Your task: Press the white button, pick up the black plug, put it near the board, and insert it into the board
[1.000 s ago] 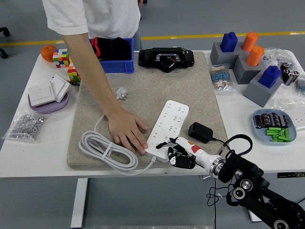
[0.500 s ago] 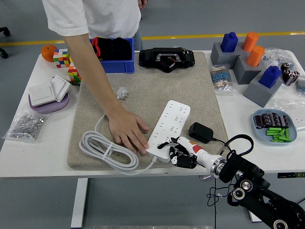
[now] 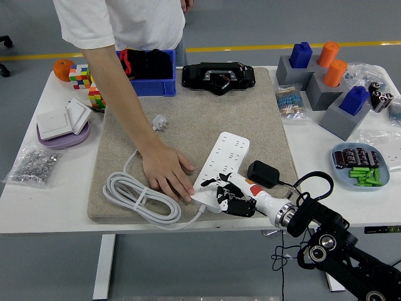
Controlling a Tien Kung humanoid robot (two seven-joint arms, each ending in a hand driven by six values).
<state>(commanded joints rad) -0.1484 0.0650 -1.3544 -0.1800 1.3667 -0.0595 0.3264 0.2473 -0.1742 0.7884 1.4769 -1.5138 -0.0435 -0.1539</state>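
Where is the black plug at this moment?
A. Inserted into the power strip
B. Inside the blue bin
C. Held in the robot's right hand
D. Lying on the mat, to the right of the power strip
D: the black plug lies free on the mat, right of the power strip, while the right hand is over the strip's near end.

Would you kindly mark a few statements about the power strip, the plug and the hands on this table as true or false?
1. The robot's right hand is over the near end of the white power strip. True.
2. The black plug adapter is plugged into the strip. False: it lies on the beige mat beside it.
3. A person's hand rests flat beside the strip. True.
4. The coiled white cable lies right of the strip. False: left.
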